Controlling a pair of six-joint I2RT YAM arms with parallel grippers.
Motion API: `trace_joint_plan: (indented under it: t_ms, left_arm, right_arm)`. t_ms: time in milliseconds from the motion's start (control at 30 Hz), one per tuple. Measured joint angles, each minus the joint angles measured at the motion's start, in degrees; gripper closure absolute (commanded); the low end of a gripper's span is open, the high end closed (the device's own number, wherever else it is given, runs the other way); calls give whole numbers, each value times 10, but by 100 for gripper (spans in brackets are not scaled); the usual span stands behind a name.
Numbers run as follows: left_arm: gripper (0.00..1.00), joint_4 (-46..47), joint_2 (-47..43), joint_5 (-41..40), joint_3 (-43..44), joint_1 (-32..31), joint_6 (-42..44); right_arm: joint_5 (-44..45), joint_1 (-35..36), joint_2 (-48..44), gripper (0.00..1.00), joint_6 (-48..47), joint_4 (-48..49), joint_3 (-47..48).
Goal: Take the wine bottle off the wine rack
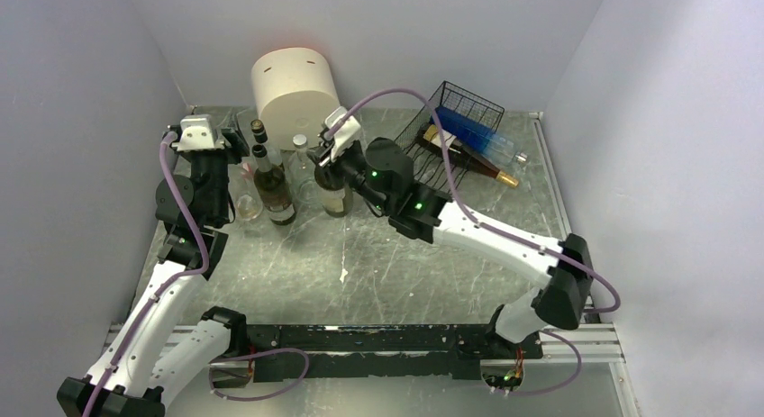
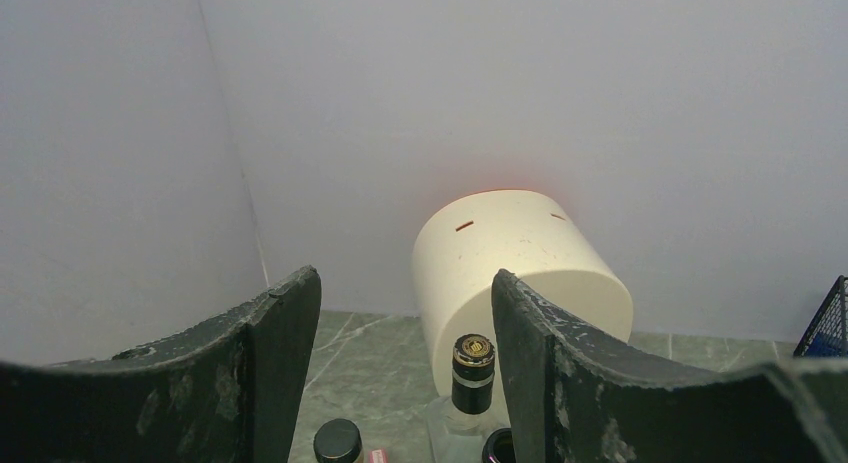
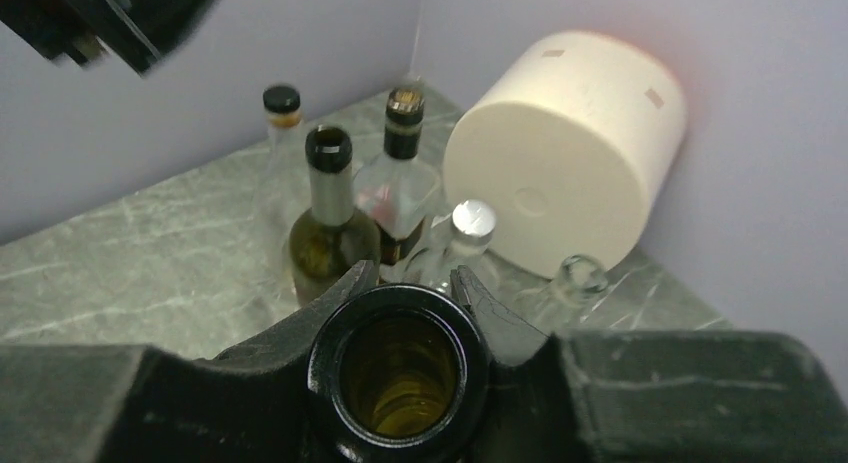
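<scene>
The black wire-mesh wine rack (image 1: 431,133) sits at the back right, tilted. A blue bottle (image 1: 477,136) and a dark bottle with a gold cap (image 1: 473,158) lie in it. My right gripper (image 1: 330,169) is shut on the neck of an olive-green wine bottle (image 1: 336,199). The bottle is upright, left of the rack and apart from it. In the right wrist view its open mouth (image 3: 400,368) fills the space between the fingers of the gripper (image 3: 412,283). My left gripper (image 2: 403,283) is open and empty, above the bottles at the back left (image 1: 236,151).
A cream cylinder (image 1: 293,93) lies at the back wall. Several bottles stand in front of it: a labelled dark wine bottle (image 1: 273,187), a black-capped bottle (image 2: 472,368), a clear bottle with a silver cap (image 3: 468,238) and a small flask (image 1: 248,203). Walls close in on both sides.
</scene>
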Motion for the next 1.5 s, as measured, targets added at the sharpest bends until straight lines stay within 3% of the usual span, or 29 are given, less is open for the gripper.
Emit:
trace_joint_plan:
  t_ms: [600,1333,1500]
  left_arm:
    - [33,0,0,0,0,0,0]
    - [32,0,-2,-1,0,0,0]
    - [33,0,-2,-1,0,0,0]
  right_arm:
    - [-76,-52,149,100,64,147,-34]
    - [-100,-50,241,100,44,148,28]
    - [-96,-42,242,83,36,147,31]
